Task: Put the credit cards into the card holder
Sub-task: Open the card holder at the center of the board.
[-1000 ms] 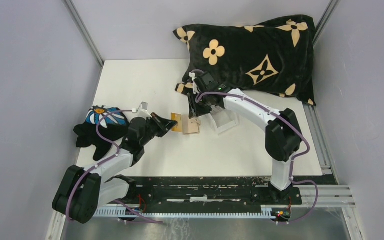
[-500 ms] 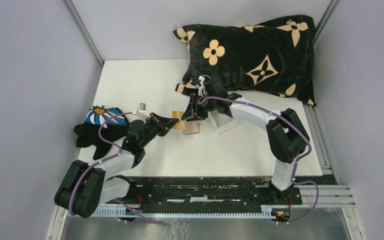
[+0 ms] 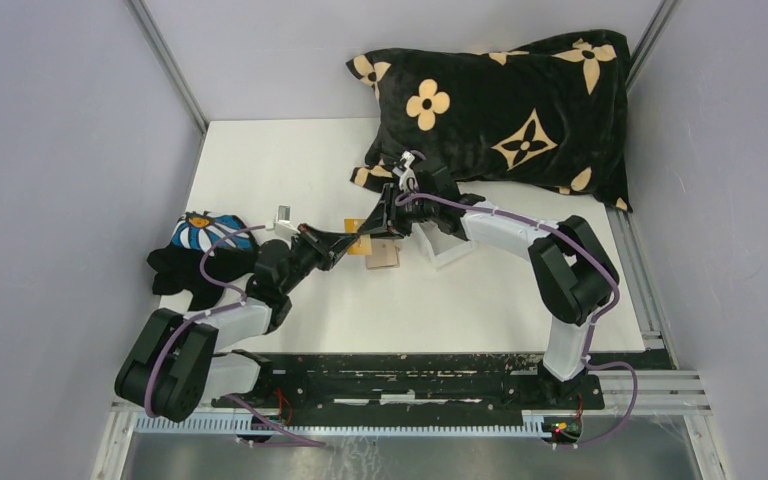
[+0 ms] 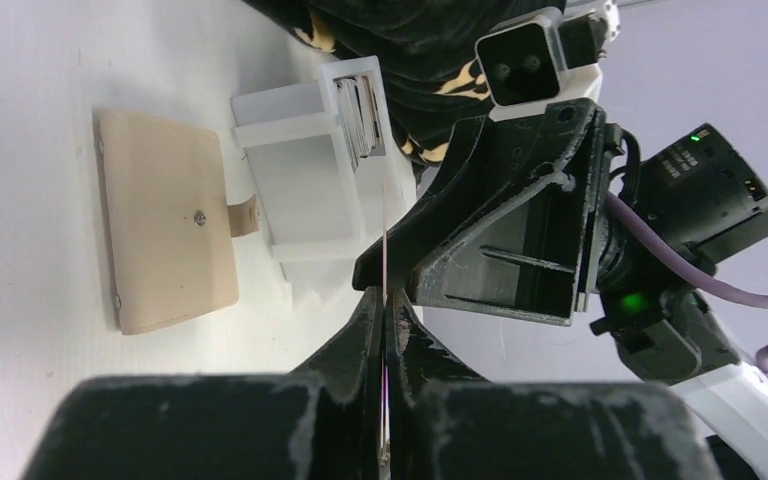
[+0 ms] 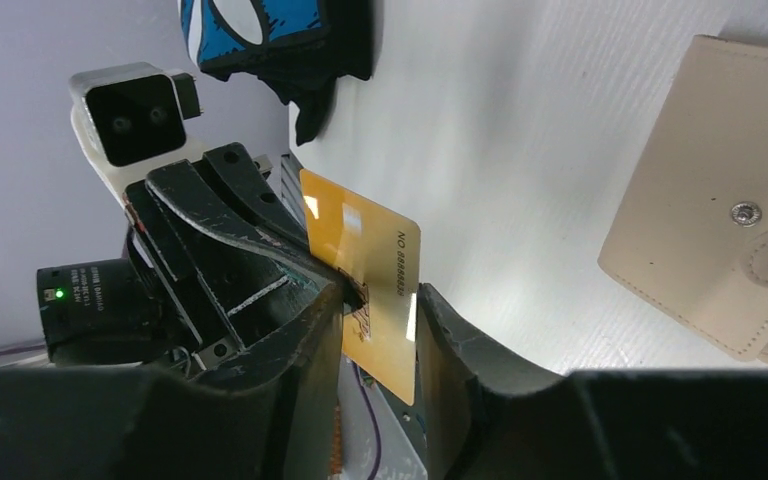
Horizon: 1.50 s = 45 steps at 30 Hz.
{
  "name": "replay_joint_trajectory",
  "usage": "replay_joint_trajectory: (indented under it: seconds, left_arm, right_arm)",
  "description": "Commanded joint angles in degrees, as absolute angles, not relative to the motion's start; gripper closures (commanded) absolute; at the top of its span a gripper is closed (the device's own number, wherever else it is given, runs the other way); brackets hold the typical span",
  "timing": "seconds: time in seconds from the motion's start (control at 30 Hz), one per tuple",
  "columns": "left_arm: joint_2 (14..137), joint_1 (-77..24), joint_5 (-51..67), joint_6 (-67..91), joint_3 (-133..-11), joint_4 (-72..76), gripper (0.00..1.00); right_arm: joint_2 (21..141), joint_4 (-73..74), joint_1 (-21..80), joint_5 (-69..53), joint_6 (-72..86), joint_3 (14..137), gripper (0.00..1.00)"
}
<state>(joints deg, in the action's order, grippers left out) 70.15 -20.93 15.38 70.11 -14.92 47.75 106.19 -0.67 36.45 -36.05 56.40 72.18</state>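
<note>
A yellowish credit card (image 5: 370, 250) hangs above the table, seen edge-on in the left wrist view. My left gripper (image 4: 385, 300) is shut flat on one end of that card (image 3: 357, 228). My right gripper (image 5: 380, 300) straddles the card's other end, with its fingers beside the card's two faces. The tan card holder (image 3: 383, 255) lies closed on the table just below and to the right of the two grippers. Its snap tab points toward the clear box (image 4: 310, 190). More credit cards (image 4: 357, 115) stand on edge in that box.
The clear plastic box (image 3: 448, 240) sits right of the card holder. A black pillow with tan flowers (image 3: 510, 100) fills the back right. A black cloth with a blue and white flower (image 3: 200, 255) lies at the table's left edge.
My left gripper has held the card nearly in place. My right gripper has swung left and turned onto the card, and the two now meet above the card holder.
</note>
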Motion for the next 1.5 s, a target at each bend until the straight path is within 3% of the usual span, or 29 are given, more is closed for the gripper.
replay_joint_trajectory:
  seconds: [0.0, 0.13, 0.2, 0.33, 0.6, 1.0, 1.47]
  left_arm:
    - [73.0, -20.6, 17.2, 74.9, -14.5, 56.2, 0.97]
    - [75.2, -20.4, 18.3, 76.0, -14.0, 58.4, 0.96]
    - [75.3, -20.1, 18.3, 76.1, -13.9, 57.7, 0.84]
    - [74.4, -19.7, 18.1, 74.0, -14.7, 52.8, 0.59]
    - [70.9, -18.8, 15.5, 69.6, -15.6, 41.5, 0.35]
    - [69.3, -17.9, 11.3, 60.5, -18.9, 28.9, 0.35]
    - [73.6, -18.0, 11.1, 53.7, -22.9, 21.9, 0.51]
  right_arm:
    - [107.3, -12.4, 36.5, -40.7, 63.3, 70.6, 0.67]
    - [107.3, -14.3, 36.3, -41.2, 64.8, 70.3, 0.9]
    - [107.1, -14.7, 36.0, -41.3, 65.2, 70.3, 0.99]
    - [106.9, -14.2, 35.5, -41.2, 65.3, 70.8, 0.99]
    - [105.6, -1.0, 35.3, -37.1, 55.9, 75.6, 0.99]
    - [108.7, 35.6, 38.7, -12.8, 29.8, 93.4, 0.99]
    - [121.7, 51.3, 44.5, 3.9, 25.0, 108.8, 0.99]
